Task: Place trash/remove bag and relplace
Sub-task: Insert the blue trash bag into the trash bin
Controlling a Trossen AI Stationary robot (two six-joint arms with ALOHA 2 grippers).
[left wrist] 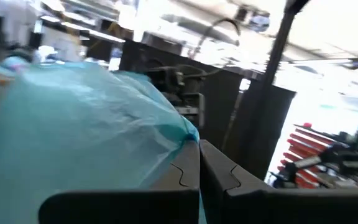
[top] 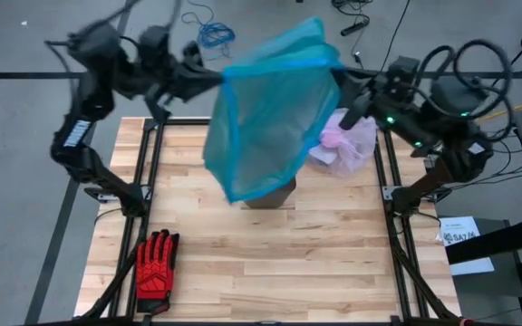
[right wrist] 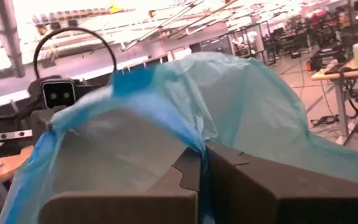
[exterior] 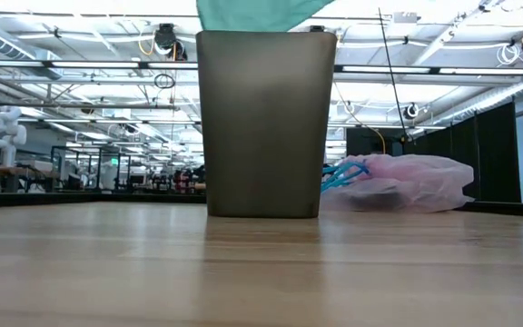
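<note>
A teal-blue plastic bag (top: 270,118) hangs spread between my two grippers, high over the far half of the table. My left gripper (top: 217,77) is shut on its left top corner and my right gripper (top: 341,77) on its right top corner. Under it stands the grey-brown bin (exterior: 263,123), upright on its base, and the teal bag's lower end (exterior: 252,13) hangs just above the bin's rim. The pale pink bag (top: 347,140) lies bunched on the table to the right of the bin, with teal ties (exterior: 343,173) at its mouth. No loose paper wads show. My left gripper pinches the teal bag's top edge at its left corner (left wrist: 188,138) between the two shut fingers; the film runs bunched from there. The bag is lifted clear of the table and hangs below the fingers. My right gripper pinches the teal bag's top edge at its right corner (right wrist: 197,146) between the two shut fingers, with the film gathered in folds. The rim stretches from here toward the left gripper and the bag hangs below, lifted clear.
A red-and-black work glove (top: 155,267) lies flat at the table's near left corner. Dark frame rails (top: 143,181) run along the table's left and right sides. Bare wood (top: 279,263) spans the near half of the table.
</note>
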